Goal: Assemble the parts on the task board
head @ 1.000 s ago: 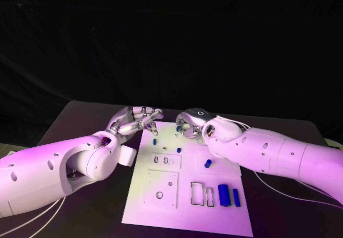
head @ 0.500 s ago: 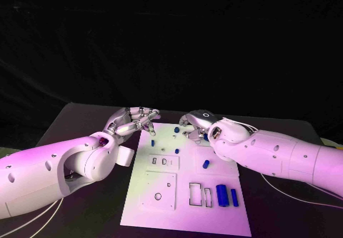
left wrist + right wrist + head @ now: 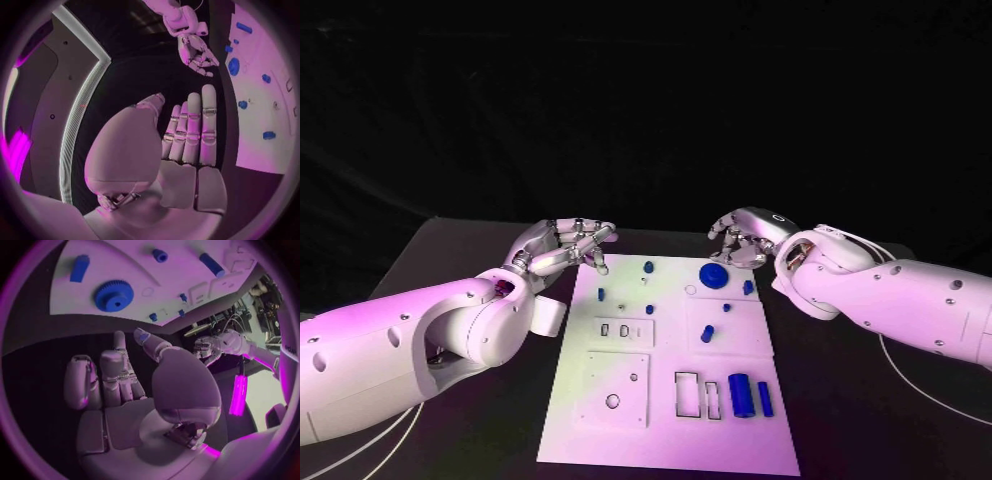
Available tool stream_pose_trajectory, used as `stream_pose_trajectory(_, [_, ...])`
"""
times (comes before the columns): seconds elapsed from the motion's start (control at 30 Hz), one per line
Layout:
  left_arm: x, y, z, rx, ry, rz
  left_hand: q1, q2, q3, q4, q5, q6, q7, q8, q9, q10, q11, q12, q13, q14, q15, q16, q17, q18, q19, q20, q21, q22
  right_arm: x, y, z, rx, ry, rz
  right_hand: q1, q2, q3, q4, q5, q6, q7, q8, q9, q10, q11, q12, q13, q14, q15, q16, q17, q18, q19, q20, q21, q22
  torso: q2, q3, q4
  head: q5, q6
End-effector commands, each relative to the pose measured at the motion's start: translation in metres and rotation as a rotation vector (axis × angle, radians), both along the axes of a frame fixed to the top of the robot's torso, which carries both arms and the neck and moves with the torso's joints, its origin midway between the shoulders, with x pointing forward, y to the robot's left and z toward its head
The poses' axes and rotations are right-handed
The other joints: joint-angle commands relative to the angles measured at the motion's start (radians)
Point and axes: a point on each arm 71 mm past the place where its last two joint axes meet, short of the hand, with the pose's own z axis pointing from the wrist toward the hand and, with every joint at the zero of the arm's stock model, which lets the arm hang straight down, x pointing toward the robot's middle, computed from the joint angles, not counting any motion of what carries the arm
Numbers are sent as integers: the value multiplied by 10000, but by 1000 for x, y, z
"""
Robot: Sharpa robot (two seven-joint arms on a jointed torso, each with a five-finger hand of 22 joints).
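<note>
Task board [image 3: 625,400]: white plate in the middle of the black table [image 3: 459,260], long side running away from the robot.
Parts: blue gear [image 3: 714,276] lying flat near the far right of the board; small blue pegs [image 3: 708,333] scattered mid-board; two blue bars [image 3: 740,395] side by side near the right edge, beside rectangular slots [image 3: 689,393].
Left hand [image 3: 568,245]: raised at the board's far left corner, fingers loosely curled, nothing in them, apparently clear of the board.
Right hand [image 3: 747,232]: poised beyond the far right corner, just past the gear, fingers apart, holding nothing.
Risk, gear: likely next target; lying flat, so fingertips could skid over its rim and push it off the edge.
Risk, pegs: small and probably free to roll; a careless sweep of either hand could scatter them.
Risk, board: seemingly unclamped; side pressure could shift it.
</note>
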Motion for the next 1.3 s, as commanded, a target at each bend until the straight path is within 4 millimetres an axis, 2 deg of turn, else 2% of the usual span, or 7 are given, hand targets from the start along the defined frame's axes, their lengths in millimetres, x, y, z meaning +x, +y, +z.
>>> stream_pose_trajectory(0.03, [0, -3, 1, -154, -53, -137, -37, 67, -37, -34, -43, -51, -12, 46, 9, -42, -1, 40, 17, -87, 15, 46, 15, 44, -72, -30, 58, 17, 1, -9, -10, 400, 1922, -379, 105, 70, -232, 149, 102, -99, -99, 196, 216, -758, -1, 1507, 1394, 101, -52, 526, 631, -124, 119, 29, 59, 171, -36, 28, -68, 24, 5])
stream_pose_trajectory(0.07, [0, -4, 1, -157, -51, -145, -37, 67, -37, -34, -43, -51, -12, 46, 9, -42, -1, 40, 17, -87, 15, 46, 15, 44, -72, -30, 58, 17, 1, -11, -11, 374, 2079, -415, 74, 6, -347, 241, 110, -223, -26, 262, 316, -1116, -9, 2256, 2080, 204, -78, 945, 1221, -157, 182, 68, 106, 287, -38, 41, -80, 39, 0])
stream_pose_trajectory(0.2, [1, -5, 1, -170, -46, -176, -37, 67, -37, -34, -43, -51, -12, 46, 9, -42, -1, 40, 17, -87, 15, 46, 15, 44, -72, -30, 58, 17, 3, -13, -14, 293, 2424, -461, 116, 31, -372, 350, 88, -404, -22, 336, 433, -1323, 9, 3242, 2910, 376, 5, 1673, 2379, -199, 355, 52, 261, 590, -31, 63, -82, 57, -5])
stream_pose_trajectory(0.57, [1, -6, 1, -176, -43, -192, -33, 76, -34, -36, -42, -48, -18, 54, 14, -38, -5, 58, 21, -98, 15, 50, 14, 45, -87, -28, 71, 24, 8, -2, -28, 10, 2696, -348, 176, 60, -331, 463, 89, -546, 9, 444, 565, -1589, 45, 4151, 3674, 562, 48, 2464, 3715, -260, 522, 93, 429, 915, -3, 44, -47, 119, -46])
stream_pose_trajectory(0.83, [1, -5, 1, -171, -40, -182, -33, 76, -34, -36, -42, -48, -18, 54, 14, -38, -5, 58, 21, -98, 15, 50, 14, 45, -87, -28, 71, 24, 12, 0, -35, -250, 2653, -434, 196, 74, -302, 492, 83, -582, 22, 476, 601, -1457, 59, 4702, 4230, 612, 66, 2688, 4109, -271, 551, 109, 461, 984, 31, 35, -31, 83, -73])
stream_pose_trajectory(1.13, [1, -6, 1, -168, -35, -181, -33, 76, -34, -36, -42, -48, -18, 54, 14, -38, -5, 58, 21, -98, 15, 50, 14, 45, -87, -28, 71, 24, 11, 3, -39, -561, 2563, -317, 208, 87, -271, 520, 66, -559, 29, 538, 648, -1134, 71, 5486, 5067, 691, 86, 2975, 4664, -309, 645, 130, 562, 1167, 31, 66, -43, 107, -122])
stream_pose_trajectory(1.3, [1, -6, 0, -166, -34, -179, -33, 76, -34, -36, -42, -48, -18, 54, 14, -38, -5, 58, 21, -98, 15, 50, 14, 45, -87, -28, 71, 24, 11, 4, -41, -609, 2557, -299, 214, 141, -228, 549, 70, -492, 24, 591, 675, -1028, 67, 5758, 5354, 706, 89, 3052, 4798, -324, 684, 136, 606, 1242, 17, 52, -34, 97, -146])
